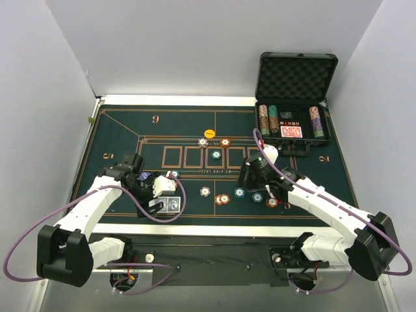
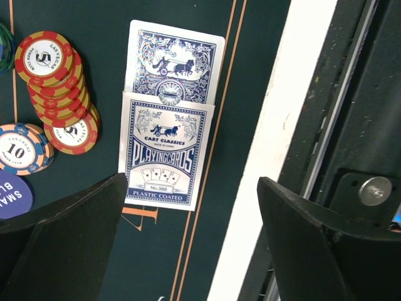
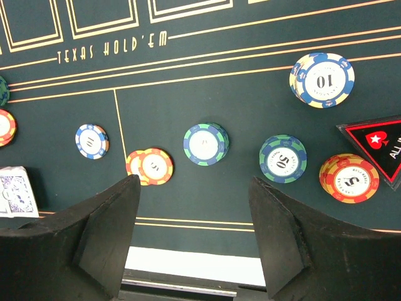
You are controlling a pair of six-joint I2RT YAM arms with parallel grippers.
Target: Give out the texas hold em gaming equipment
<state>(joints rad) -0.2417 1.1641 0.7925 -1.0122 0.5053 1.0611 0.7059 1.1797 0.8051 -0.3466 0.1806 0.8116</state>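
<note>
1. Green felt on the counter [image 2: 257,63] carries the cards. With chips lying spread across it, I judge you are in the card-dealing step.
2. Your left end effector [image 2: 193,188] is released, with its fingers spread wide and nothing between them. It hovers over two overlapped cards. The title card [image 2: 165,153] lies just ahead of the fingertips, nearer the left finger. The blue-backed card [image 2: 175,63] lies beyond it, its near edge tucked under the title card.
3. Both cards lie flat, with their long axis running away from the end effector. The far ends lean slightly toward the right finger's side. The title card's print reads upright from the wrist, so its bottom short edge faces you.
4. Your closing line crosses the cards' short width, which suits an edge pinch. For the next move, I'd shift toward the left finger's side to centre, then descend and take the title card alone. Thin cards lying flat on felt are hard to lift, so expect to work a fingertip under one long edge.
5. A stack of red-and-yellow chips [image 2: 53,81] sits beyond the left finger, just beside the cards. Keep that finger off it.
6. Your right end effector [image 3: 194,180] is also released and empty. A blue-and-green chip [image 3: 205,143] lies just ahead, between its fingers.
</note>
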